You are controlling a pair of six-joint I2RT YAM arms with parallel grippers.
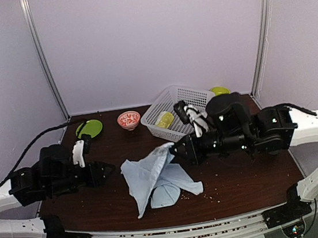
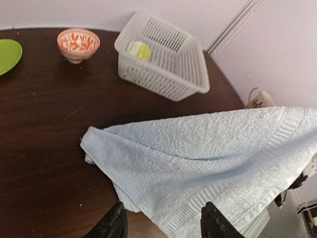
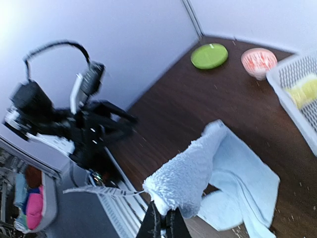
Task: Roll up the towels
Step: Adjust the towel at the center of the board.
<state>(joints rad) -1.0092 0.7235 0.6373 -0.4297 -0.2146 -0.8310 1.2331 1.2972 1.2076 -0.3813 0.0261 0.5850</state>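
Left gripper (image 1: 109,170) high over the table (image 1: 247,172), jaws parted and empty, green plate (image 1: 89,128) and patterned bowl (image 1: 128,120) behind, pale blue towel (image 1: 155,183) crumpled mid-table, one corner raised in the clenched right gripper (image 1: 176,149), lime-green towel (image 1: 165,119) inside the white basket (image 1: 195,95) at back right

Top camera overhead; wrist cameras close; all share blue towel (image 1: 154,174).

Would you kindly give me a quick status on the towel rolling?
Right gripper shut on blue towel corner, lifted. Left gripper open, empty. Nothing blocking.
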